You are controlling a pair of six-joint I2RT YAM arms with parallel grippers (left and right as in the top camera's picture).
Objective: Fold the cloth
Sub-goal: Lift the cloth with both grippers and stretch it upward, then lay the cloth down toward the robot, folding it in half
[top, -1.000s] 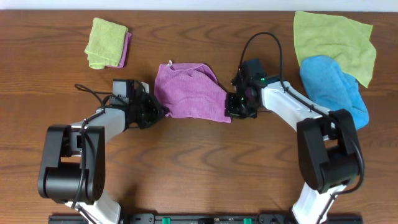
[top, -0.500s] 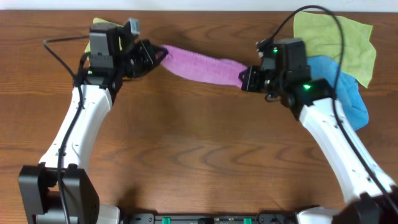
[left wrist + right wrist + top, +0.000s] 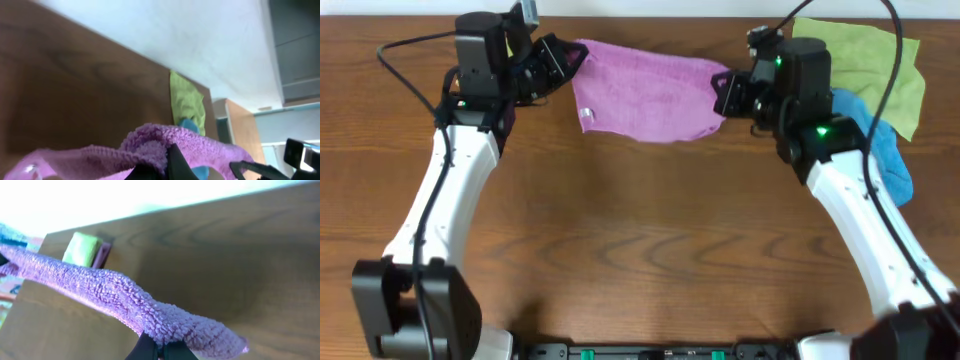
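Cloth (image 3: 645, 95) spread taut above table (image 3: 620, 220), left gripper (image 3: 565, 62) pinching one corner, right gripper (image 3: 724, 92) pinching the opposite corner

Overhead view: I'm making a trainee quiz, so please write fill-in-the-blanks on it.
The left gripper and right gripper hold the ____ cloth between them. Its small tag is ____. The blue cloth lies against a yellow-green cloth near the ____ arm.
Missing: purple; white; right.
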